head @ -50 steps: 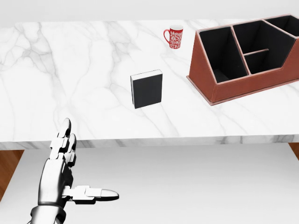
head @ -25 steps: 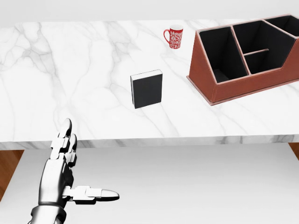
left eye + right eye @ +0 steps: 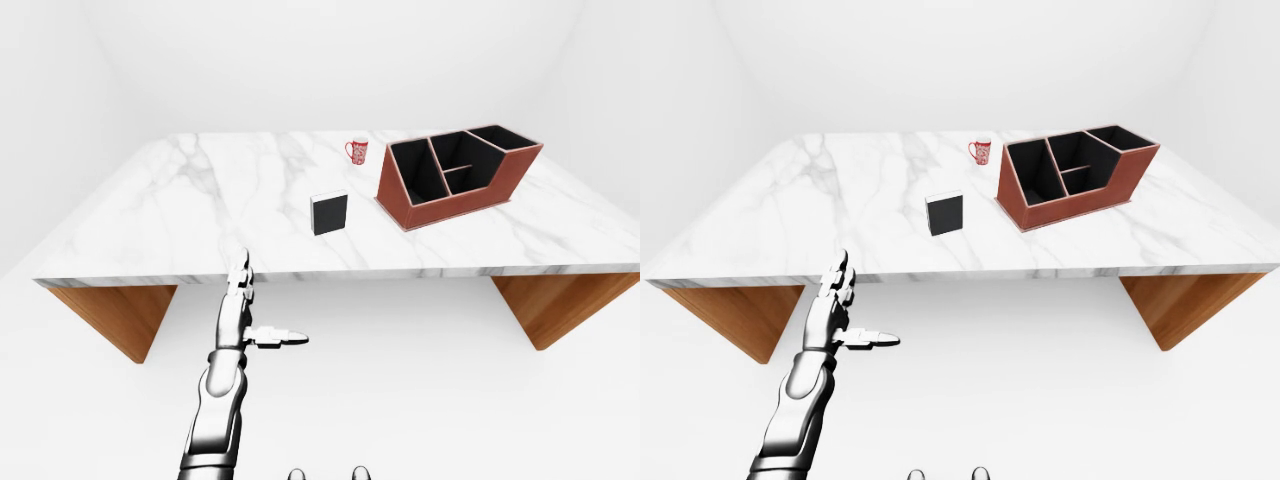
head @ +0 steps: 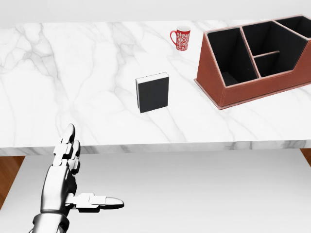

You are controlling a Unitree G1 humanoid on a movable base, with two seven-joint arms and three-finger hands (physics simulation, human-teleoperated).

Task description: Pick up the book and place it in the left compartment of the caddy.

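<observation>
Red mug beside caddy (apart)

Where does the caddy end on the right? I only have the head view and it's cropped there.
Observer: The left-eye view shows the whole caddy. Its right end stops short of the right edge of the table, with bare marble beyond it.
Operator: Right hand anywhere?
Observer: No, neither eye view shows it. Only the left hand is in view, open, with the thumb pointing to the view's right.
Operator: What's under the table?
Observer: A slanted wooden support at each end, with an open gap between them.
</observation>
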